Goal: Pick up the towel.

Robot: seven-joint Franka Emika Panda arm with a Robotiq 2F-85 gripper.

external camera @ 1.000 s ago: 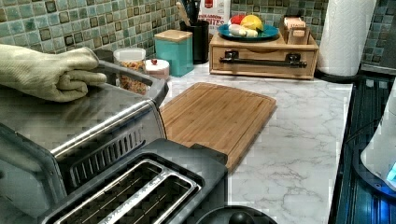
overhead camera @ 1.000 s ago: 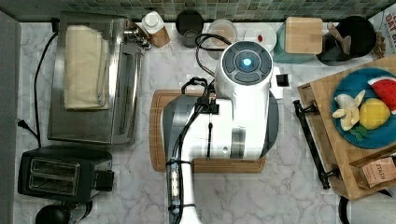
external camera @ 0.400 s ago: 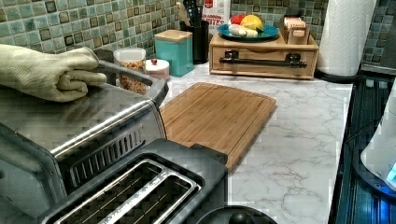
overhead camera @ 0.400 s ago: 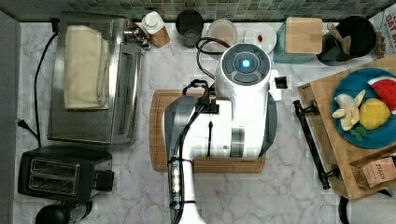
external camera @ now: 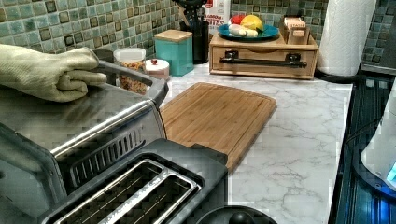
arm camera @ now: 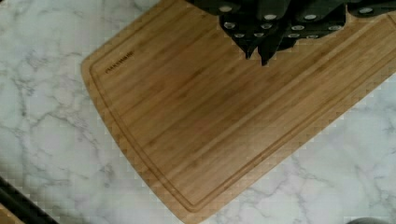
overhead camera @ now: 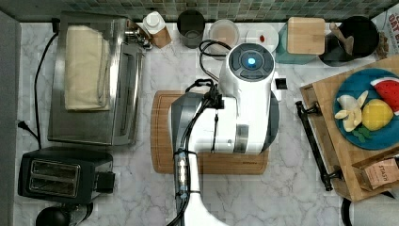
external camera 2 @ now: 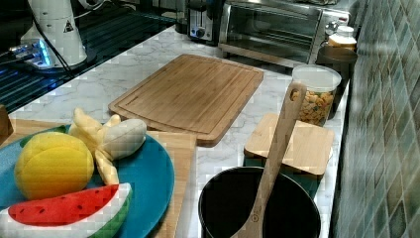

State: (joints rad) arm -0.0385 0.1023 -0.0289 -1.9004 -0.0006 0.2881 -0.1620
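Towel (overhead camera: 85, 67) lies folded on the toaster oven (overhead camera: 120, 84), upper left of the top view; the wrist view shows the end effector (arm camera: 261, 44) above the bare cutting board (arm camera: 224, 112), its opening impossible to tell.

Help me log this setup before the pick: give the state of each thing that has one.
towel: folded, lying on the toaster oven, untouched
toaster: slots empty
cutting board: flat, nothing on it
claw: over the cutting board, holding nothing
snack jar: lidded
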